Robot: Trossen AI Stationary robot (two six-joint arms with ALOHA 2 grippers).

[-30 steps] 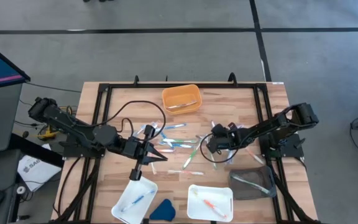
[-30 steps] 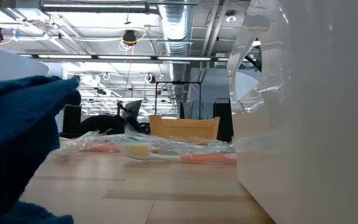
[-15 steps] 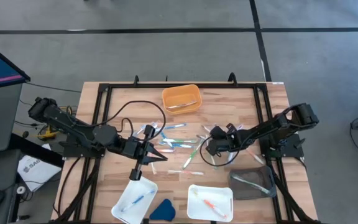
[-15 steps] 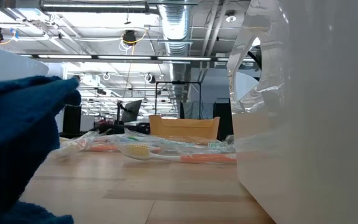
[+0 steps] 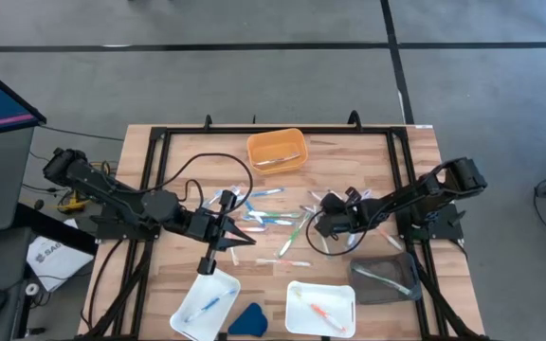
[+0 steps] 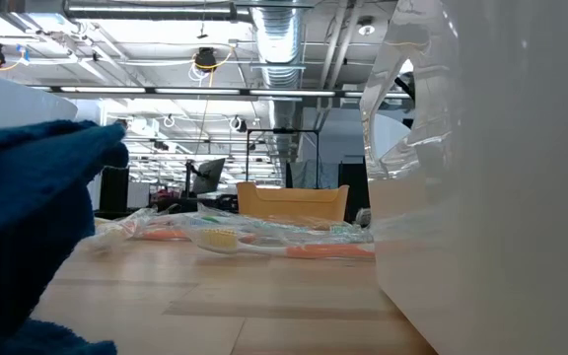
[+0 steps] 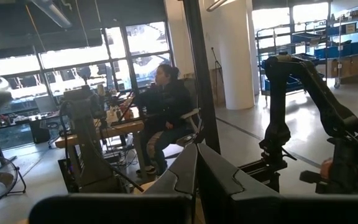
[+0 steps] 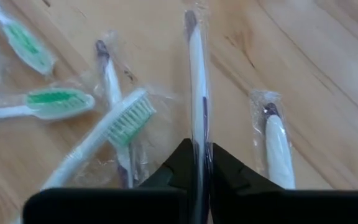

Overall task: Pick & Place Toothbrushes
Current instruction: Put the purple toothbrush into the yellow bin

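Right wrist view, right fingers [image 8: 199,163] clamping one wrapped toothbrush [image 8: 196,74], left fingers [image 7: 196,177] together

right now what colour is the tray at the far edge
Orange tray, clearest in the high view.

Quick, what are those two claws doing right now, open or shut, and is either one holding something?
Left gripper: shut, holding nothing.
Right gripper: jaws shut on a wrapped white toothbrush.
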